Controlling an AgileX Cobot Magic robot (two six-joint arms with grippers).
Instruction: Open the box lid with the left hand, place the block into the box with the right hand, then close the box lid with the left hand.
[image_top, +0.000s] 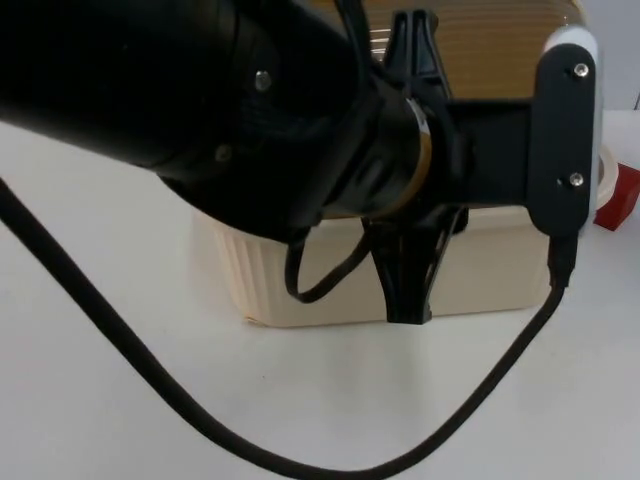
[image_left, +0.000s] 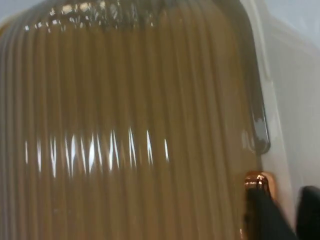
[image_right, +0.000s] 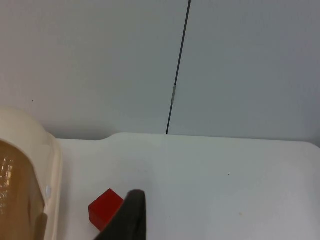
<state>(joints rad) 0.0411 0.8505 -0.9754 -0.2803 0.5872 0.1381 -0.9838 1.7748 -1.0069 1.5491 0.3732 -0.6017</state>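
Cream ribbed box (image_top: 300, 285) sits on the white bench (image_top: 120, 380), its brown ribbed lid (image_left: 130, 130) close under the left gripper (image_top: 408, 300) — whether its fingers are spread I cannot tell. The red block (image_right: 105, 208) lies just beside the box, near the right gripper (image_right: 129, 220) — finger state unclear.

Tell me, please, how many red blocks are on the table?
1. The red block lies on the white table, just beside the right end of the cream box. The left arm covers much of the top view, so another may be hidden.
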